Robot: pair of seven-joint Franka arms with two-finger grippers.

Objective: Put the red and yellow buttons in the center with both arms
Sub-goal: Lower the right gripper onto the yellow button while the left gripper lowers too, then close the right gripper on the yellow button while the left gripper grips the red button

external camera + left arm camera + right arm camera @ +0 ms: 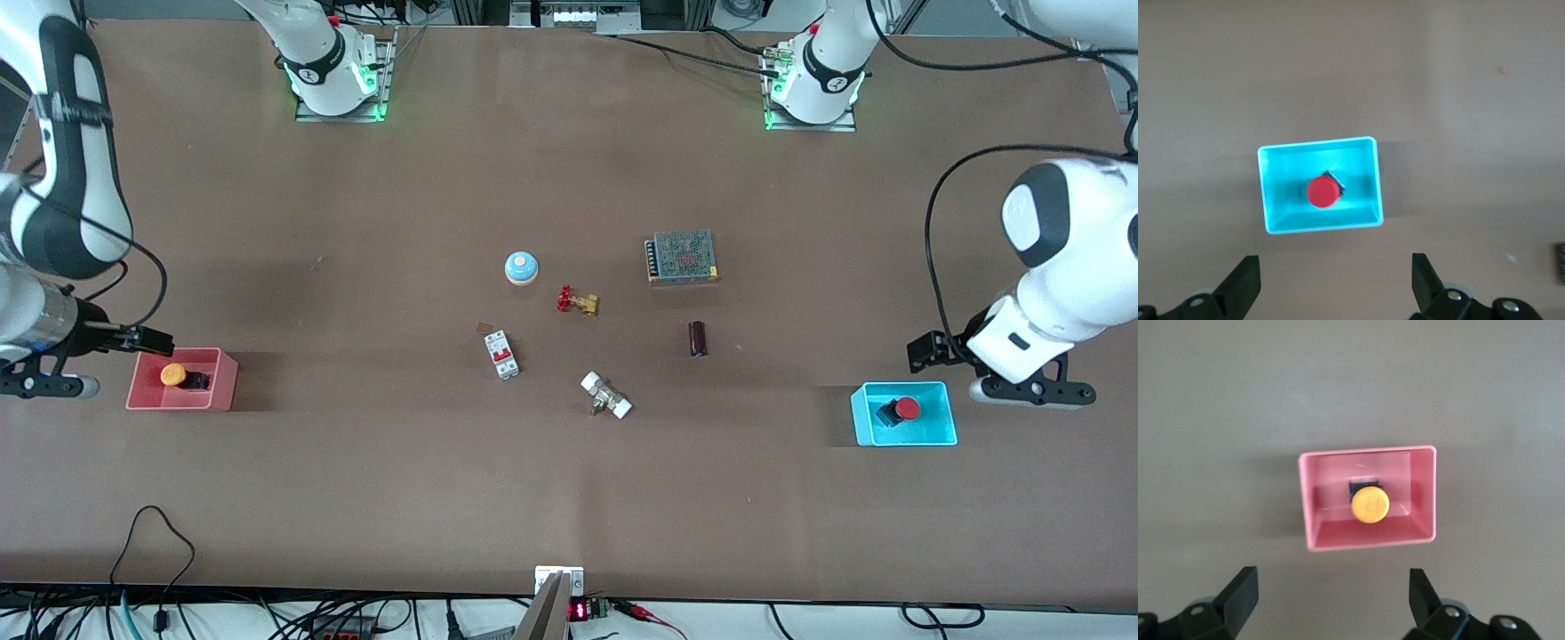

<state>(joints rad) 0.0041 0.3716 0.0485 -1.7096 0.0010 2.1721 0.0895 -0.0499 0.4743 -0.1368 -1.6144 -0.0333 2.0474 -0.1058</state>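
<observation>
The red button (pixel 905 409) lies in a cyan bin (pixel 942 431) at the left arm's end of the table; it also shows in the left wrist view (pixel 1322 192). The orange-yellow button (pixel 173 374) lies in a pink bin (pixel 222 382) at the right arm's end; it also shows in the right wrist view (pixel 1369 504). My left gripper (pixel 1336 267) is open and empty, up in the air over the cyan bin (pixel 1271 200). My right gripper (pixel 1331 580) is open and empty, over the pink bin (pixel 1421 493).
In the table's middle lie a light-blue domed button (pixel 521 268), a brass valve with a red handwheel (pixel 576 301), a meshed metal box (pixel 682 256), a white circuit breaker (pixel 501 354), a dark cylinder (pixel 698 339) and a white fitting (pixel 605 396).
</observation>
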